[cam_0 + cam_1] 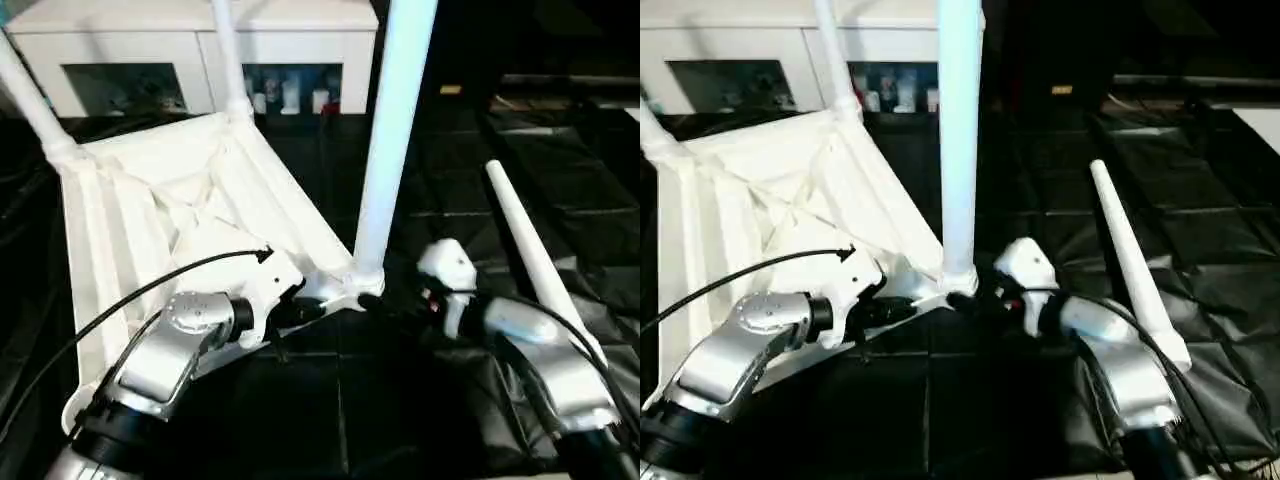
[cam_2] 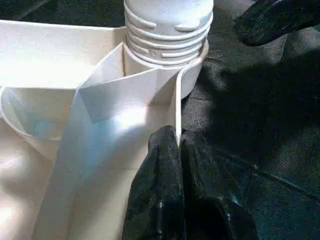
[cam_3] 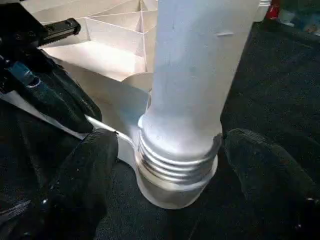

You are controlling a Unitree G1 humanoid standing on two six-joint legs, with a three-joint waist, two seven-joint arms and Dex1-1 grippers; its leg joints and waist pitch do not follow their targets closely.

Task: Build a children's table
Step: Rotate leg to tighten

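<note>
Left eye view is showing the children's table top [image 1: 170,215] lying upside down on the black floor mat [image 1: 470,180], ribbed underside facing up, left of centre. 3 legs are standing in corner sockets: the far-left leg [image 1: 30,100], the far leg [image 1: 228,55], and the near-right leg [image 1: 392,140], which is rising tall from the corner nearest the grippers. In the wrist views the thread rings at the base of that near-right leg are showing above the socket rim, so I am judging it as not fully screwed down.

A 4th leg [image 1: 540,260] is lying loose on the mat to the right, well apart from the top. The near-left corner is mostly hidden behind the left forearm, so I cannot tell its state, though no leg is rising there.

The left gripper [image 2: 179,145] is clamping the thin edge wall of the top just beside the near-right socket, fingers closed on it. The right gripper [image 3: 170,165] is spreading its fingers on either side of the leg's threaded base, not pinching it.

Roughly 3 of 4 legs are looking placed; tightening this one and fitting the last are remaining.
</note>
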